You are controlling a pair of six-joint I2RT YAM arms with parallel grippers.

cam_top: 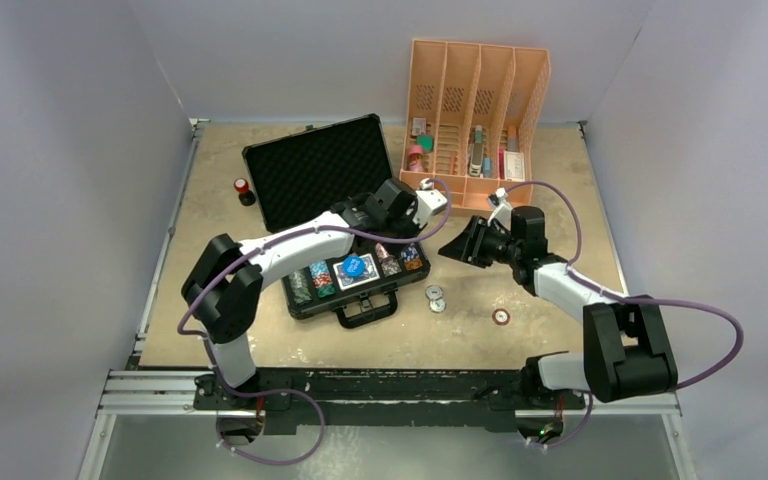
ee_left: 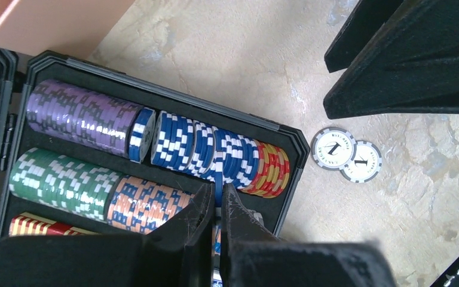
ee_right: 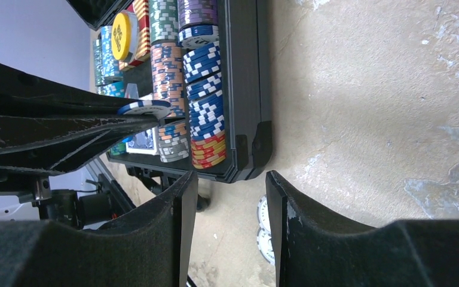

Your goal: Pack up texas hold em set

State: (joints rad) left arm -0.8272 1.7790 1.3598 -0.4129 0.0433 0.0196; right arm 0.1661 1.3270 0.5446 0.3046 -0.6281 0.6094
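**Surroundings.** An orange organizer (cam_top: 475, 110) stands at the far edge of the table (cam_top: 534, 306), just behind the right end of the case (ee_left: 173, 100). A red-topped cylinder (cam_top: 243, 188) stands to the left of the lid (cam_top: 315, 170). Two white discs (ee_left: 333, 148) lie touching each other on the table beside the case's right end. A third disc (cam_top: 501, 316) lies farther right.

**Orientation.** The case lies at the table's middle with its long axis running left to right. The handle (cam_top: 365, 312) points toward the arms, and the lid is open on the far side.

**Appearance.** The case is black and foam-lined. Chips (ee_left: 83, 116) stand on edge in rows along the short axis: purple, blue, red-yellow, green and orange.

**End effectors.** The left gripper (ee_left: 217, 194) is over the case's right end, clenched on a blue chip (ee_right: 144, 108). The right gripper (ee_right: 232, 185) hangs beside that end, released, with nothing between its jaws.
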